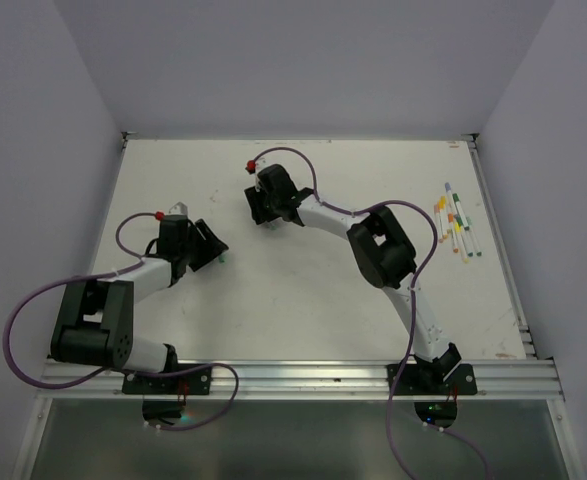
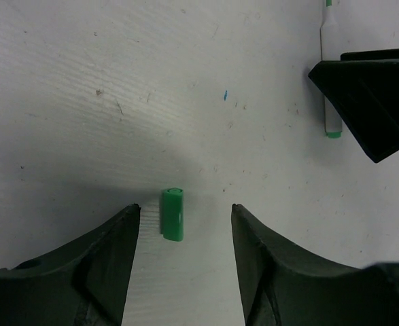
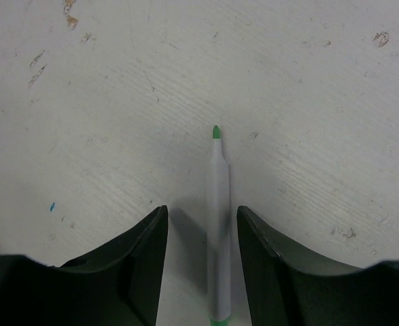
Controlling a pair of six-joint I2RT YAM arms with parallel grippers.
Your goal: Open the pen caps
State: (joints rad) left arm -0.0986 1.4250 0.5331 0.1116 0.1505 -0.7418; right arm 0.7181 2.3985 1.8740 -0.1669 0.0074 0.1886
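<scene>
**Green cap off and lying on the desk, both claws open**

The left claw (image 2: 184, 210) is low over the desk (image 1: 273, 300) on the left side, about midway between near and far. Its jaws stand wide apart and hold nothing. The green cap (image 2: 172, 214), a short green cylinder, lies flat on the white surface in the gap between the two fingers. There is clear space on either side of it, so it touches neither finger.

The right claw (image 3: 202, 210) reaches across to just right of and beyond the left claw, near the middle of the desk. Its jaws are also parted. The green pen (image 3: 217, 224) lies on the desk between them, its white barrel running lengthwise down the gap and its bare green tip pointing away from the claw. Thin strips of desk or shadow show on both sides of the barrel, so the fingers do not appear to press it. In the left wrist view the same pen shows at the upper right, partly behind the right claw's dark body and well apart from the green cap.

The other pens (image 1: 458, 222) lie in a loose row near the right edge of the desk, towards the far side. They have white barrels with purple, orange, green and yellow ends, and they are well away from both claws.
</scene>
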